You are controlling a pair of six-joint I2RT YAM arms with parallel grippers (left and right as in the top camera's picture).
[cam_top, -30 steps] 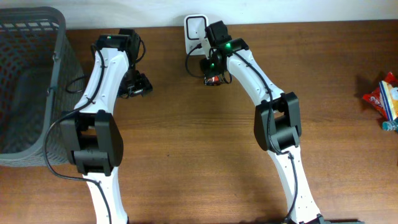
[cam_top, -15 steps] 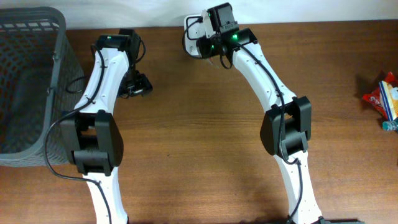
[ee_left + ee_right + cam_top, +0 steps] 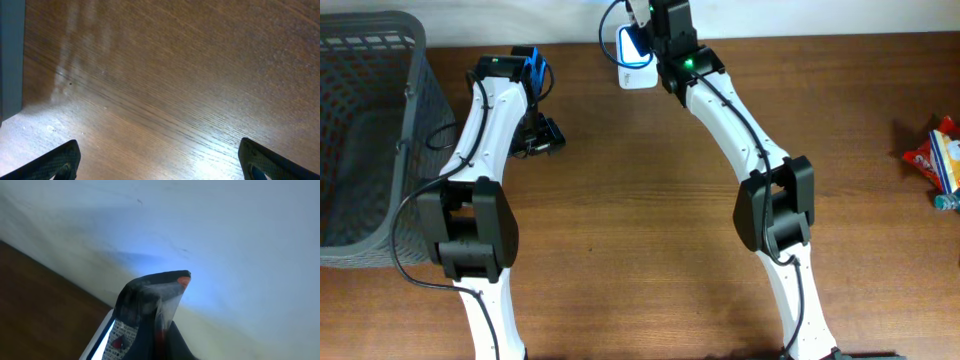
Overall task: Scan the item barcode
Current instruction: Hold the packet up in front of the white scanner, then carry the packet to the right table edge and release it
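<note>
Overhead: right arm (image 3: 720, 100) stretched to top centre of frame, over white scanner (image 3: 636, 62) glowing blue at table (image 3: 640, 230) far edge. Basket (image 3: 380, 40) upper left, snack packs (image 3: 942, 160) far right.
Left wrist: left gripper (image 3: 160, 167) idle above bare wood, jaws spread.
Right wrist: right gripper (image 3: 159, 339) jaws pressed together, pinching item (image 3: 150, 297), a dark glossy packet, lower centre, blue-lit.
Risk: barcode side unclear, so probably no read if turned away; slick wrapper may slip.
</note>
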